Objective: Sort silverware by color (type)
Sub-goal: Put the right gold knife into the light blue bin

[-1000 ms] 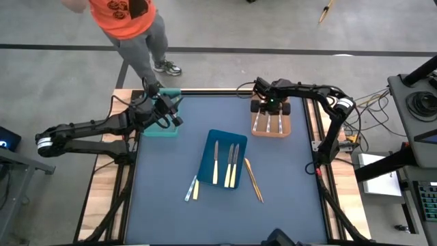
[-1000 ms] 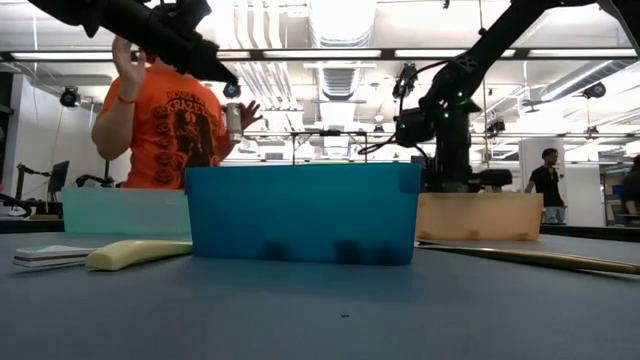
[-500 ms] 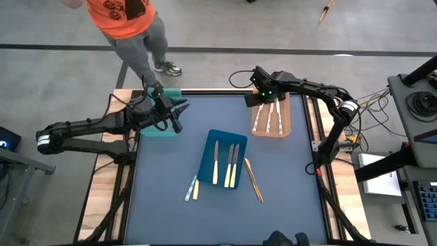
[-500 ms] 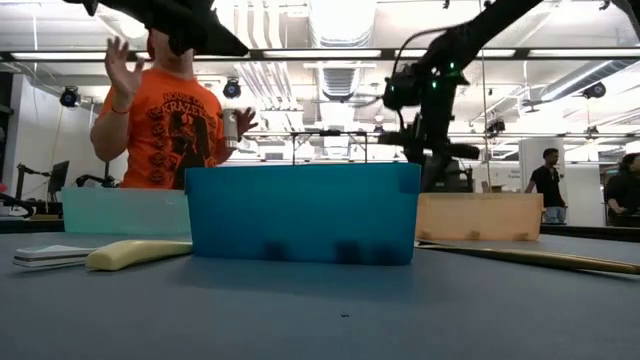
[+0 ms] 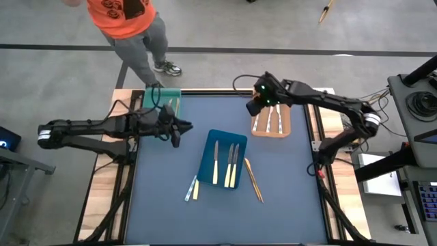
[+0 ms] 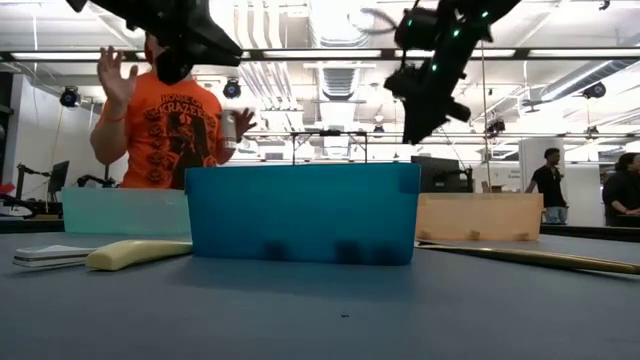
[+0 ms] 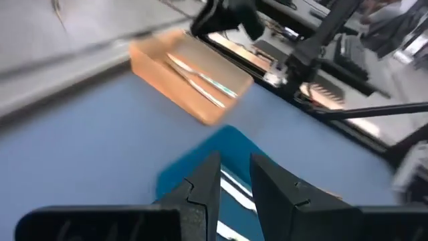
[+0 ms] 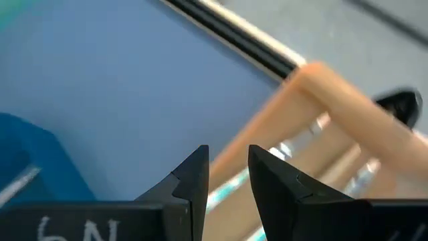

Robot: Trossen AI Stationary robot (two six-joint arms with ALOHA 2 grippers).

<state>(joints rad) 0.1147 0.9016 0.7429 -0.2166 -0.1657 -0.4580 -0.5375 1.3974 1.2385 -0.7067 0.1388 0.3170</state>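
- Hovering over the bench (image 5: 164, 205) just past the teal tray (image 5: 162, 97), on its mid-bench side: left gripper (image 5: 179, 127), tip aimed at the centre.
- Showing only a narrow slot between the left fingers (image 7: 202, 187) in the left wrist view, with nothing caught in it.
- Hanging raised at the orange tray's (image 5: 288, 128) corner nearest the left arm: right gripper (image 5: 252, 106), angled downward in the low view (image 6: 420, 125).
- Keeping a slim gap between the right fingers (image 8: 190, 177) too, and gripping nothing.
- Lying just beside the right gripper, inside the orange tray: three pale-blue-handled utensils (image 5: 268, 121), side by side and roughly parallel.
- Sitting between the two grippers but nearer the bench front: blue tray (image 5: 222, 137), tilted slightly, ahead of the left gripper's tip.
- Resting inside that blue tray: three cream-yellow-handled knives (image 5: 229, 167), one alone and two close together.
- Lying loose on the bench, well below the right gripper and just beside the blue tray: pair of gold-tan utensils (image 5: 253, 180), touching or nearly so.
- Lying loose on the blue tray's other side, well away from the left gripper: a silvery utensil (image 5: 189, 189) and a cream-handled one (image 5: 196, 188), close together.
- Standing beyond the bench's far edge, behind the left gripper: person in an orange shirt (image 5: 126, 20), hands raised in the low view.
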